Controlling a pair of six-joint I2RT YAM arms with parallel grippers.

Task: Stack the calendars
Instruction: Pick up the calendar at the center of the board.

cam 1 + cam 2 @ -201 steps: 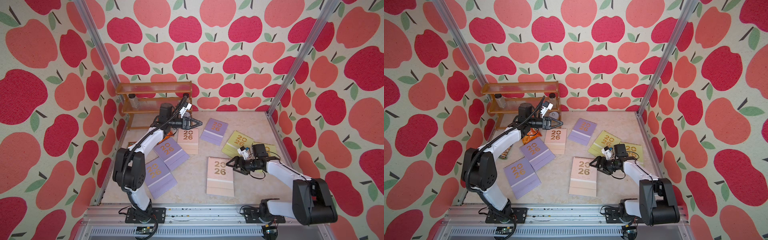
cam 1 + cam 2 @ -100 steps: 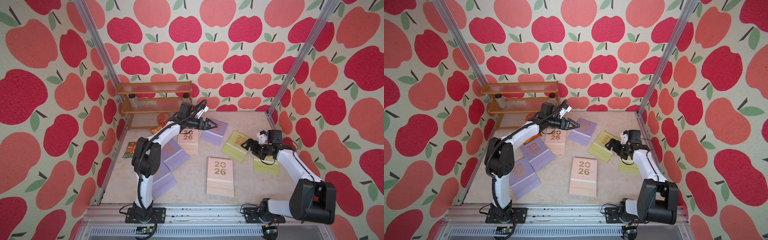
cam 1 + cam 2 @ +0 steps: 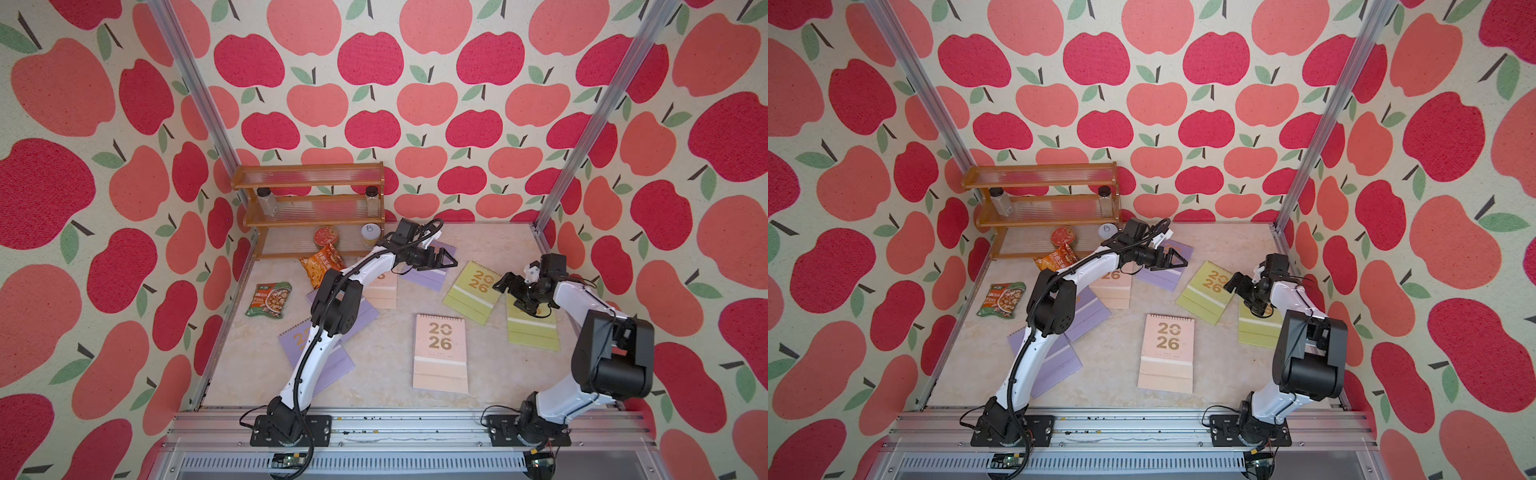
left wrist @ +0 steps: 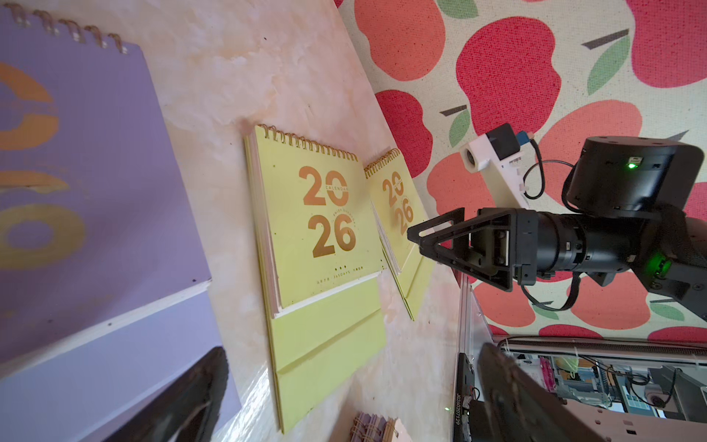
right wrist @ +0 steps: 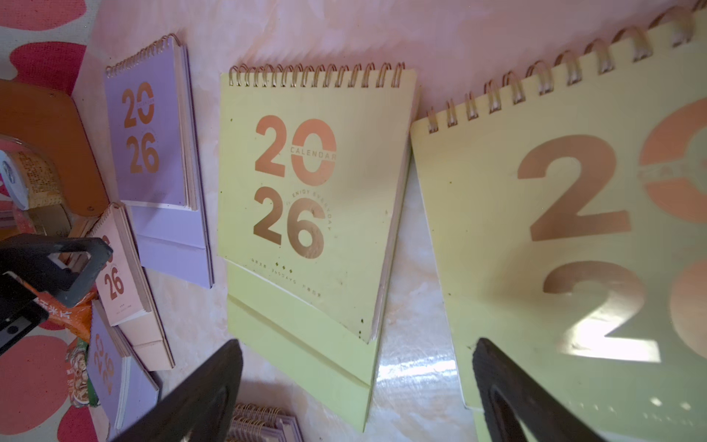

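Observation:
Several calendars lie flat on the table. A pink calendar (image 3: 440, 353) (image 3: 1167, 353) is front centre. Two yellow-green calendars (image 3: 473, 291) (image 3: 534, 330) lie at the right, also in the right wrist view (image 5: 306, 210) (image 5: 574, 248). Lilac calendars (image 3: 428, 277) (image 3: 320, 365) lie at the back and left; another pink calendar (image 3: 382, 291) is partly under the left arm. My left gripper (image 3: 448, 259) (image 4: 352, 398) hovers open over the back lilac calendar (image 4: 95, 191). My right gripper (image 3: 503, 284) (image 5: 355, 390) hovers open between the two yellow-green ones. Neither holds anything.
A wooden shelf (image 3: 309, 208) with two jars stands at the back left, with two tins on its lowest level. An orange snack packet (image 3: 322, 266) and a green snack packet (image 3: 269, 300) lie near it. Apple-patterned walls and metal posts enclose the table.
My left arm has reached right, from over the back pink calendar to the back lilac one. My right arm has swung from beside the centre pink calendar to the yellow-green ones. Both grippers opened wider.

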